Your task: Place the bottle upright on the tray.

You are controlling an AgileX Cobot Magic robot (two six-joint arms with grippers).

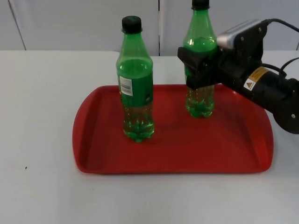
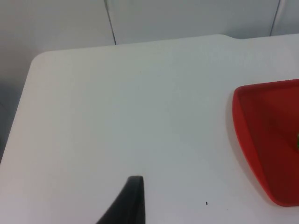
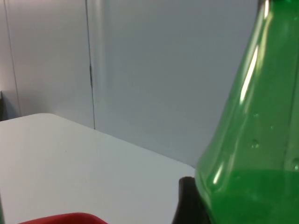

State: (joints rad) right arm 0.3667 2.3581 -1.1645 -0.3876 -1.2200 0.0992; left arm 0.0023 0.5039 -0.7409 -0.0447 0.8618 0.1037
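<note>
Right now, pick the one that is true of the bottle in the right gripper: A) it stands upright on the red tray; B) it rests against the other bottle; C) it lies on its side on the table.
A: the right gripper clasps the held bottle around its middle, its base on the red tray, apart from the other bottle.

On the white table (image 1: 42,116) lies a glossy red tray (image 1: 93,158), carrying a translucent green bottle (image 1: 135,93) with black cap and white label panel, and a second green bottle (image 1: 200,100) clasped by the black right gripper (image 1: 198,70).
</note>
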